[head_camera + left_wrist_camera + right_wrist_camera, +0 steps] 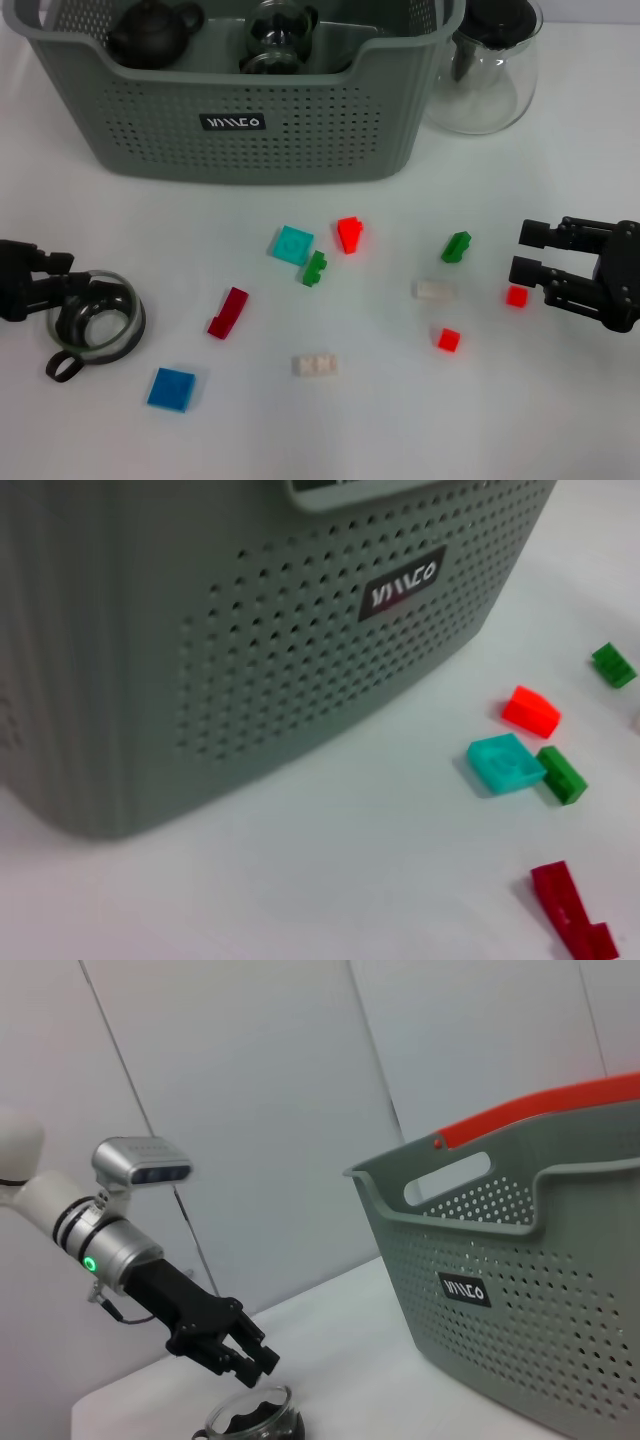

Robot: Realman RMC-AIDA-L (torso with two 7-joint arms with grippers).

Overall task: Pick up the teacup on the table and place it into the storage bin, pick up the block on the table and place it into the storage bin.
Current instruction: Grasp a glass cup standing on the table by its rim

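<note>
Head view: I see the storage bin (pixel 250 130) at the table's far side, a dark teapot (pixel 152 32) inside. Left gripper (pixel 68 280) sits low at my left, fingers at the glass teacup (pixel 95 325); whether they grip its rim I cannot tell. Right gripper (pixel 528 252) hovers open, holding nothing, just beside a small red block (pixel 516 296).

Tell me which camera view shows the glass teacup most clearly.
The head view: the teacup shows whole from above, at the left gripper. The right wrist view shows only its upper part, under that gripper. The left wrist view does not show it.
</note>
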